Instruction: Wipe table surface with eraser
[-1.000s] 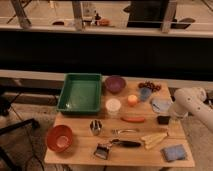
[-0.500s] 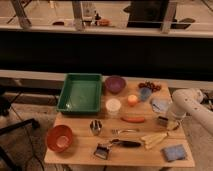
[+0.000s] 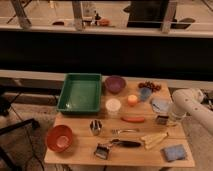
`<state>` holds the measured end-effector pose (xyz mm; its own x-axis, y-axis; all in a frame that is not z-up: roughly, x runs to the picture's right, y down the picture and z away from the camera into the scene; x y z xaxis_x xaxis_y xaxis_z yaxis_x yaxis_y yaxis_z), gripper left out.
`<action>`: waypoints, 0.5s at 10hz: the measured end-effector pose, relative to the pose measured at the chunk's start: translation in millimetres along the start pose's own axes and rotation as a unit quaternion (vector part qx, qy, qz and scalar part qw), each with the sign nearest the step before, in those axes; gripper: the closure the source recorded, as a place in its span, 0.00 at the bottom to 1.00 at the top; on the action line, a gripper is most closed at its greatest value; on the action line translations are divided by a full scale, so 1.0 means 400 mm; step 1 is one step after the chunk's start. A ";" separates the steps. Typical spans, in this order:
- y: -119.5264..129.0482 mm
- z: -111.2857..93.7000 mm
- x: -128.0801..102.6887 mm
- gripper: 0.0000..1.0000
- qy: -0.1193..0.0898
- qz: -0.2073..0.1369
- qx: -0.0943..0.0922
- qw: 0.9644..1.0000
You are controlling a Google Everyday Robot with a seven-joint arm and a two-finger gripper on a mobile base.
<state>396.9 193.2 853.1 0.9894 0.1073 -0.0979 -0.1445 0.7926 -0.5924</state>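
Observation:
The light tan table surface (image 3: 80, 150) fills the lower middle of the camera view. The eraser (image 3: 160, 120), a small dark block, lies near the table's right edge, right of an orange carrot (image 3: 133, 119). My white arm reaches in from the right, and its gripper (image 3: 165, 118) is down at the eraser, covering its right side. Whether the gripper touches or holds the eraser does not show.
A green tray (image 3: 79, 107) sits at the back left, with a purple bowl (image 3: 115, 84), white cup (image 3: 113, 106) and orange cup (image 3: 132, 100) beside it. A black-handled brush (image 3: 120, 145), bananas (image 3: 154, 140) and a blue pad (image 3: 174, 152) lie along the front. An orange bowl (image 3: 59, 138) is front left.
The arm has hardly moved, but the gripper has closed partway at the eraser, which earlier lay uncovered. Nothing else on the table has moved.

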 end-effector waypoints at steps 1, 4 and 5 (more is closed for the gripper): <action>0.000 -0.004 -0.001 0.97 0.001 0.000 0.002 1.000; 0.001 -0.006 0.009 0.98 0.008 0.003 0.005 1.000; 0.002 -0.003 0.014 0.98 0.009 0.005 0.004 1.000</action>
<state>402.5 193.8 851.4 0.9874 0.1042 -0.1190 -0.1545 0.7962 -0.5849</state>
